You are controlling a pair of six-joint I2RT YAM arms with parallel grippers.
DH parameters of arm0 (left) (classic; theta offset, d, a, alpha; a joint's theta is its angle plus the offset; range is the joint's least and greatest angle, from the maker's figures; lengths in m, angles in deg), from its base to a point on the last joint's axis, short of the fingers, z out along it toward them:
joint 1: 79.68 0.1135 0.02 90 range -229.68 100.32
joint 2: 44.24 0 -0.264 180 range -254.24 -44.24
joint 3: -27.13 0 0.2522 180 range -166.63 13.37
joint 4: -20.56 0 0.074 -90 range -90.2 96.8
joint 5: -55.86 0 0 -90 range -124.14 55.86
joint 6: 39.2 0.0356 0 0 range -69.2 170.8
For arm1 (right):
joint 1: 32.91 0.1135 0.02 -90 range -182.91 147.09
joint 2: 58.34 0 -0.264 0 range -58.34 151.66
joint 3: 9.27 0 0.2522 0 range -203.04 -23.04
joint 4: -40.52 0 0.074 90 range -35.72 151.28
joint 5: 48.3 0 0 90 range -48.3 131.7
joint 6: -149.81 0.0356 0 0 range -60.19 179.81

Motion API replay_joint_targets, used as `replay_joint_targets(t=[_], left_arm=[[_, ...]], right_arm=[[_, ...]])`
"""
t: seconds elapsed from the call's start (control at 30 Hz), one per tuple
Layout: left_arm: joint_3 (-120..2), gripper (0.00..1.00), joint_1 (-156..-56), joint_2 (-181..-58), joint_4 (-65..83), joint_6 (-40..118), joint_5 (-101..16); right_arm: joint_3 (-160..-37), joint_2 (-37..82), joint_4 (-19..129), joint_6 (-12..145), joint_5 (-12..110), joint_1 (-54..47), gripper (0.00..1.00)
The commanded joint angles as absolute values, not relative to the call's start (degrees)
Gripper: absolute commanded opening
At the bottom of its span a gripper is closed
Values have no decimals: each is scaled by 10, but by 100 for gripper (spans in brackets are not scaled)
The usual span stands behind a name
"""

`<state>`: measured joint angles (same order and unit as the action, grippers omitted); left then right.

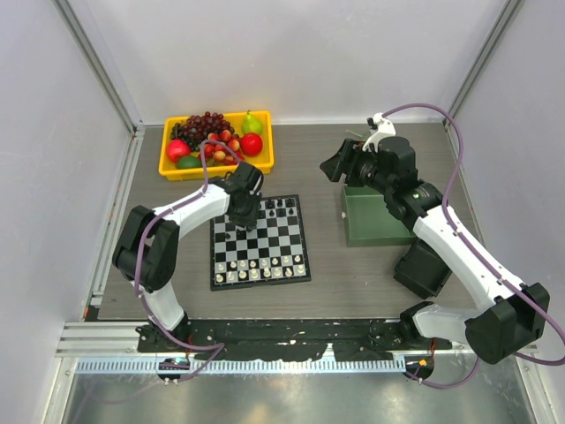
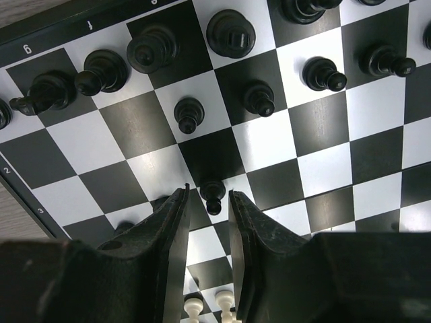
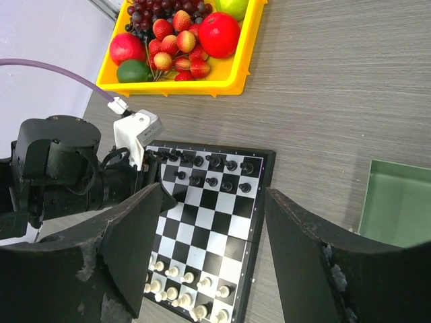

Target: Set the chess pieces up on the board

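The board (image 1: 265, 240) lies in the middle of the table. Cream-white chess pieces (image 1: 260, 268) fill its two near rows and black chess pieces (image 1: 282, 210) stand along its far rows. My left gripper (image 1: 243, 217) hangs low over the board's far left part. In the left wrist view its jaws (image 2: 209, 195) are slightly apart around a black pawn (image 2: 213, 195) that stands on the board, with a gap on each side. Other black pieces (image 2: 229, 32) stand beyond. My right gripper (image 1: 340, 164) is wide open and empty, high above the table; it also shows in the right wrist view (image 3: 214, 192).
A yellow tray (image 1: 216, 170) of fruit stands at the back left, just behind the board. A green rectangular tray (image 1: 375, 223) sits right of the board, under my right arm. The walls close the table at the left, back and right.
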<state>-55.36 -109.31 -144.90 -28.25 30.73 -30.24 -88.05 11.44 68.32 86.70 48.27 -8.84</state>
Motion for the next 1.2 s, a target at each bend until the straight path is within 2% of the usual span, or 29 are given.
replay_joint_targets(t=[0.0, 0.27, 0.37, 0.5, 0.6, 0.83, 1.17], left_arm=[[-549, 34, -1096, -1436, -282, 316, -303], [-557, 22, -1096, -1434, -284, 316, -304], [-556, 21, -1096, -1431, -284, 316, -302], [-557, 12, -1096, -1429, -286, 316, -302], [-557, 0, -1096, -1420, -286, 316, -300], [-564, 0, -1096, -1394, -289, 324, -264], [-588, 0, -1080, -1418, -299, 333, -244]], right_arm=[[-883, 114, 652, 871, 493, -93, 69], [-883, 114, 650, 871, 496, -94, 69], [-883, 115, 650, 871, 498, -94, 69], [-883, 116, 649, 871, 500, -95, 69], [-883, 118, 649, 870, 500, -96, 69], [-883, 126, 647, 871, 507, -99, 69], [-882, 130, 648, 870, 514, -104, 69]])
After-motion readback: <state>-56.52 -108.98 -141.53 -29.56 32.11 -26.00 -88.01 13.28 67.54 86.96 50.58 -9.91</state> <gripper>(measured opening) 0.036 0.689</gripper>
